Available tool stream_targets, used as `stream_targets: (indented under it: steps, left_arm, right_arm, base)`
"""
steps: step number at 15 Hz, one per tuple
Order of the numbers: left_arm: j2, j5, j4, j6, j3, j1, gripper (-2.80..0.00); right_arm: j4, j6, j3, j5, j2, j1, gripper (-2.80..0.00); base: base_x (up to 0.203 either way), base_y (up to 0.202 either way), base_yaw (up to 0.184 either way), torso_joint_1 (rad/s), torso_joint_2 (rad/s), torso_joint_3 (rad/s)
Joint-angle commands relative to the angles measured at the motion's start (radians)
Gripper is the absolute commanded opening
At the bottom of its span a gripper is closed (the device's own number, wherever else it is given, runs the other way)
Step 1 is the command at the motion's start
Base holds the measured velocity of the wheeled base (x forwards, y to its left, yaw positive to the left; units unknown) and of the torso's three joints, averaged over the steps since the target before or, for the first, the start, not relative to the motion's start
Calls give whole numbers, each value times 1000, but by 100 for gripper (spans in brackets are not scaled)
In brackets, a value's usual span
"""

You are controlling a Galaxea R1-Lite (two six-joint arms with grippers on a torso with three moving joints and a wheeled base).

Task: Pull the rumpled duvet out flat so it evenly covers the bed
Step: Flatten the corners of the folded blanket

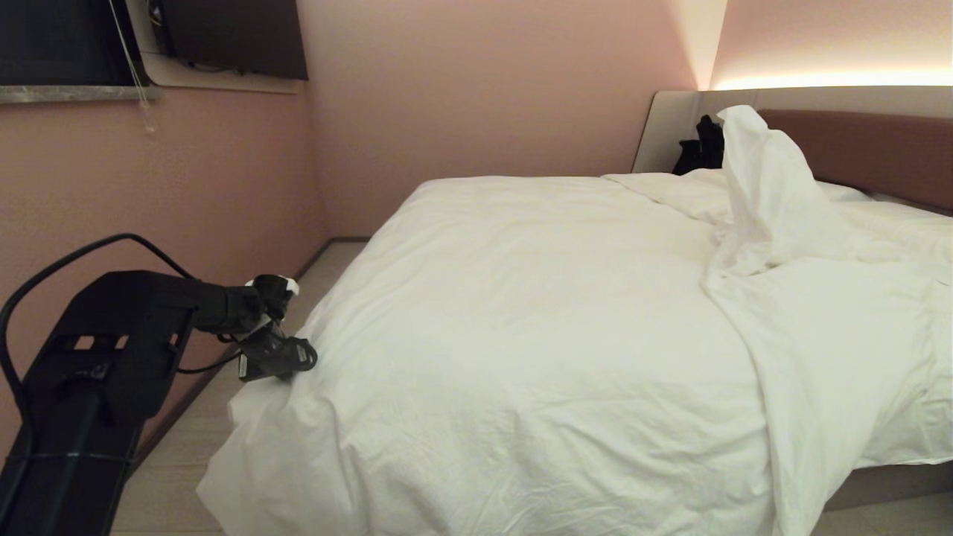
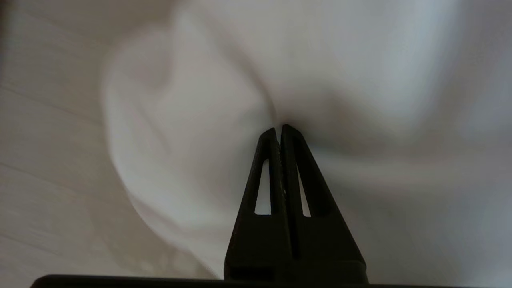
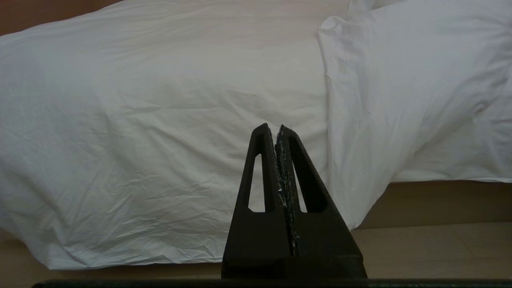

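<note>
The white duvet (image 1: pixel 521 313) lies across the bed (image 1: pixel 893 480) and hangs over its near side. At the far right one part (image 1: pixel 767 179) is bunched up in a peak against the brown headboard (image 1: pixel 878 149). My left gripper (image 1: pixel 294 361) is at the duvet's near left corner, shut. In the left wrist view its tips (image 2: pixel 279 128) pinch a fold of the duvet (image 2: pixel 192 132), and creases run out from them. The right gripper (image 3: pixel 274 127) is shut on nothing, facing the hanging duvet (image 3: pixel 160 120) low by the floor; it is outside the head view.
A pink wall (image 1: pixel 186 193) runs close along the bed's left side, leaving a narrow strip of floor (image 1: pixel 327 268). A black object (image 1: pixel 703 145) sits by the headboard's left end. The bed's plinth (image 3: pixel 448 200) and the pale floor (image 3: pixel 432 248) show under the duvet's right part.
</note>
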Motion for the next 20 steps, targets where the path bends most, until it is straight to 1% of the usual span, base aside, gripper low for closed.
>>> stream_targets:
  steps: [1, 6, 10, 11, 12, 13, 14, 16, 18, 20]
  left_arm:
    - [34, 61, -51, 11, 0, 1, -280]
    - [40, 65, -48, 13, -1, 10, -280]
    - [46, 90, -39, 30, -1, 54, -280]
    - [50, 101, -39, 43, -1, 81, -280]
    - [53, 105, -39, 51, -1, 87, -280]
    - [53, 111, -39, 63, 1, 121, -280]
    - [43, 128, -40, 67, 4, 140, -280]
    - [32, 132, -41, 68, 5, 150, -280]
    - [-24, 128, -39, 63, 5, 171, -280]
    - [-45, 123, -34, 53, 9, 170, -280]
  right_arm:
    - [0, 0, 0, 0, 1, 0, -280]
    - [0, 0, 0, 0, 1, 0, -280]
    - [0, 0, 0, 0, 1, 0, -280]
    - [0, 0, 0, 0, 1, 0, -280]
    - [0, 0, 0, 0, 0, 0, -280]
    - [1, 0, 0, 0, 0, 0, -280]
    - [0, 0, 0, 0, 1, 0, -280]
    - [0, 0, 0, 0, 0, 0, -280]
    - [0, 0, 0, 0, 1, 0, -280]
    - [0, 0, 0, 0, 0, 0, -280]
  base:
    - [0, 0, 0, 0, 0, 0]
    - [0, 0, 0, 0, 0, 0]
    - [0, 0, 0, 0, 0, 0]
    - [0, 0, 0, 0, 0, 0]
    - [0, 0, 0, 0, 0, 0]
    - [0, 0, 0, 0, 0, 0]
    - [0, 0, 0, 0, 0, 0]
    - [0, 0, 0, 0, 0, 0]
    - [0, 0, 0, 0, 0, 0]
    - [0, 0, 0, 0, 0, 0]
